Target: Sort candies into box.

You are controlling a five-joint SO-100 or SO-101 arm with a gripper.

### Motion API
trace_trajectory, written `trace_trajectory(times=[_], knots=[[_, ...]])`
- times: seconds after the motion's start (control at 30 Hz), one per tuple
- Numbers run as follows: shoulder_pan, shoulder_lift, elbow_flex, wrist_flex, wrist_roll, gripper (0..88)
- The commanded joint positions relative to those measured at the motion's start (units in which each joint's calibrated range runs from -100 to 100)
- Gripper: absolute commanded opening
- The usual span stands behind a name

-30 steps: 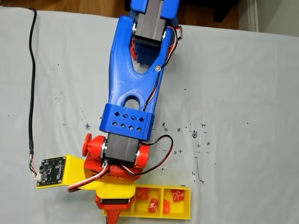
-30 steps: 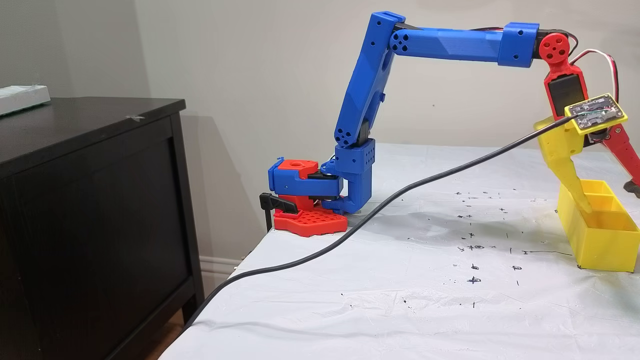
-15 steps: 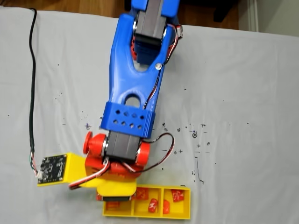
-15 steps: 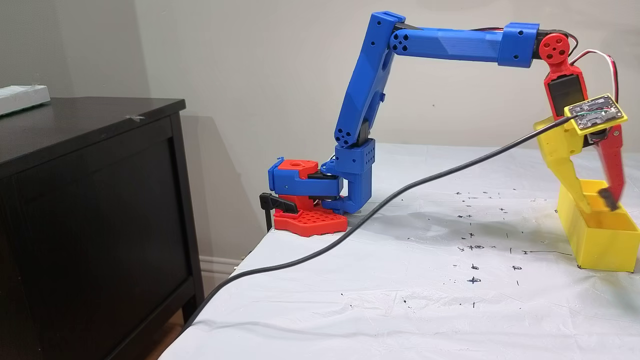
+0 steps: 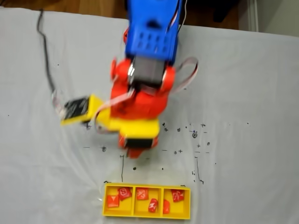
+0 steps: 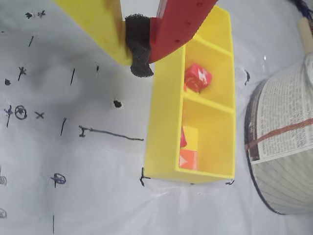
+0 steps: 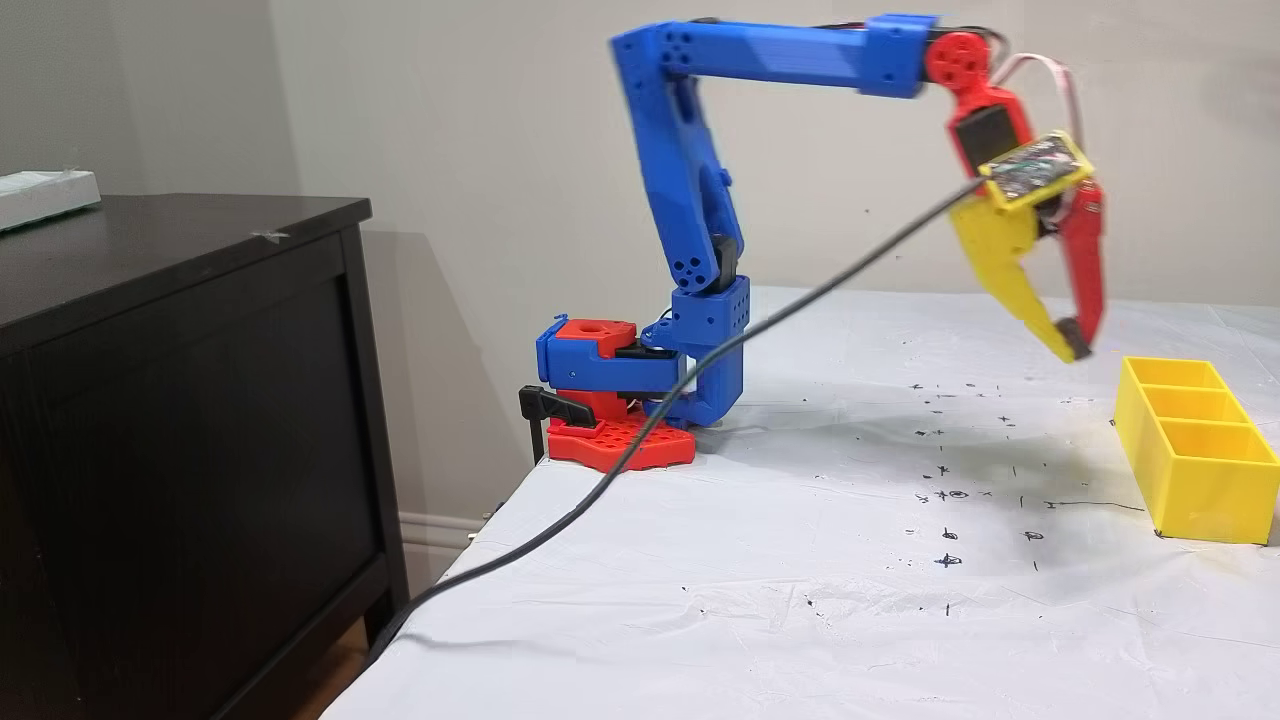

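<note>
All six candies lie in the box (image 5: 146, 217) at the bottom centre of the top-down fixed view: two (image 5: 117, 197) in its left compartment, two in the middle (image 5: 153, 205), two (image 5: 177, 195) in the right. No sweets show on the white table cover (image 5: 243, 102), so the sorting looks done, and the step in hand appears to be pulling the arm clear.

The gripper (image 7: 1070, 343) hangs in the air at the upper right of the side fixed view, apart from the box (image 7: 1200, 480), its yellow and red fingers pinched together at the black foam tip with nothing between them. To do this well, it should rise clear of the box wall so it cannot tip the box, and the trailing black cable (image 7: 700, 370) should not drag across the box.

The wrist view, with the gripper (image 6: 138, 54) at its upper middle, shows a paper-wrapped round thing (image 6: 283, 147) just beside the box (image 6: 164, 122) at the right edge. The side view alone shows the gripper's height; the box walls hide the sweets there.
</note>
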Motion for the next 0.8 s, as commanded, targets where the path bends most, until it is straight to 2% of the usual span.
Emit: trace_trajectory(times=[0.0, 0.2, 0.37, 0.57, 0.77], knots=[[-2.1, -34.9, 26.9, -4.3, -1.3, 0.1], [-4.0, -54.7, 41.9, 0.4, -2.2, 0.1], [-5.0, -67.6, 49.0, 8.3, -0.9, 0.1], [-3.0, -61.7, 46.0, 11.8, -2.1, 0.1], [-2.8, -67.7, 47.9, 15.9, -3.0, 0.1]])
